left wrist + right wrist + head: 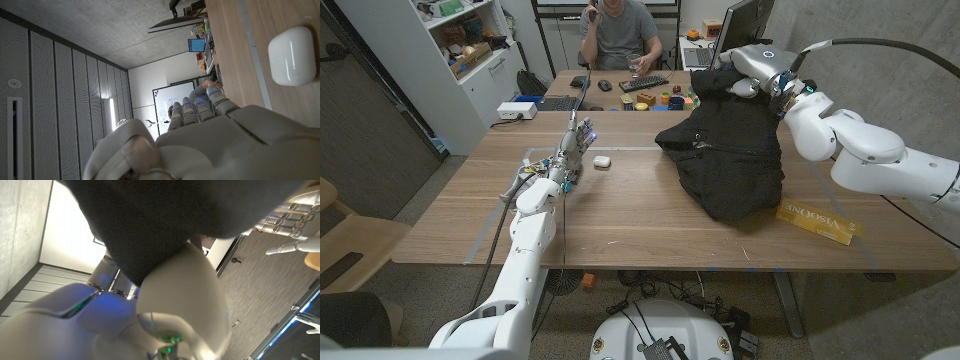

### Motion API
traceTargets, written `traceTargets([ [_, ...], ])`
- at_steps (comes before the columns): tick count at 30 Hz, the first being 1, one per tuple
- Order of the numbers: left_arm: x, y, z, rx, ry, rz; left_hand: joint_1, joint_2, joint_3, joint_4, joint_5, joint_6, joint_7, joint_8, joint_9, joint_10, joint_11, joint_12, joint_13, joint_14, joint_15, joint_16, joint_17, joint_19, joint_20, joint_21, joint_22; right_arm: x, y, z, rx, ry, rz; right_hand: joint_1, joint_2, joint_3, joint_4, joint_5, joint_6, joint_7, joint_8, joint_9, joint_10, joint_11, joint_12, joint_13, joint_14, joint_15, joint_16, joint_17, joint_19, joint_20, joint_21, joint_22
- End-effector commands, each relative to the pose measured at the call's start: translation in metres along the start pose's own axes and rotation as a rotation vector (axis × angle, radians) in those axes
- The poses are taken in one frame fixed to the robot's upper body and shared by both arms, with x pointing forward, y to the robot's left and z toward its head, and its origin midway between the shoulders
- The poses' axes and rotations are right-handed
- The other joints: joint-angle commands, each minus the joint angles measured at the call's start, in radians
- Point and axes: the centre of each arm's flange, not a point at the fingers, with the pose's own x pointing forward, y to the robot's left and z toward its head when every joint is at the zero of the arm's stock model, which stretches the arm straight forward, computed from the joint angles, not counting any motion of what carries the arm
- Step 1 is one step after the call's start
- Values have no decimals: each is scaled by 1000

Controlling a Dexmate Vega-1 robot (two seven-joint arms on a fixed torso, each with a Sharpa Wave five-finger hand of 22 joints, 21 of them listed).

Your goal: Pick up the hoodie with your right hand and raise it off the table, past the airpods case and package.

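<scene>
Lifting is the step in hand, as we judge it: our right hand (752, 70) grips the black hoodie (730, 150) by its top, fingers clamped in the cloth, and the upper part hangs from that grip. The lower folds lie heaped on the wooden table (620, 215), with the hem touching or just beside the yellow package (819, 223). We reckon the next move calls for raising the arm high enough that the trailing cloth clears the package without dragging it. The hoodie is soft, matte and limp, draping in deep creases. The package is flat, glossy and rectangular. The airpods case (601, 160) is a small, smooth, rounded white pebble, well apart from the hoodie and just beside our left hand (572, 147), which stands on edge, fingers apart and holding nothing.
</scene>
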Motion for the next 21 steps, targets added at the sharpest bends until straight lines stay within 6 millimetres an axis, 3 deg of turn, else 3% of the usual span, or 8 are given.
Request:
traceTargets([
  [1,9,-1,1,17,13,-23,0,1,0,4,3,7,2,2,2,6,0,4,6,2,-1,8,5,10,0,5,4,30,-58,0,-107,-15,-56,75,65,24,-20,9,-4,0,6,4,72,-77,2,7,107,-177,-14,321,-1,-73,7,-6],
  [11,5,3,4,26,11,-29,-1,1,0,5,3,4,3,0,2,5,1,3,6,2,-2,8,5,10,1,5,4,53,-105,0,-131,7,-81,73,68,16,-16,9,-18,2,8,8,74,-76,-2,2,115,-178,-41,324,-4,-73,14,-35],
  [21,2,8,7,15,2,-24,-1,1,0,4,3,6,4,0,2,6,0,3,6,2,-3,8,4,11,0,5,4,58,-121,4,-142,15,-91,77,70,2,-16,8,-24,0,12,5,75,-72,-5,1,132,-178,-74,321,-6,-73,30,-68],
])
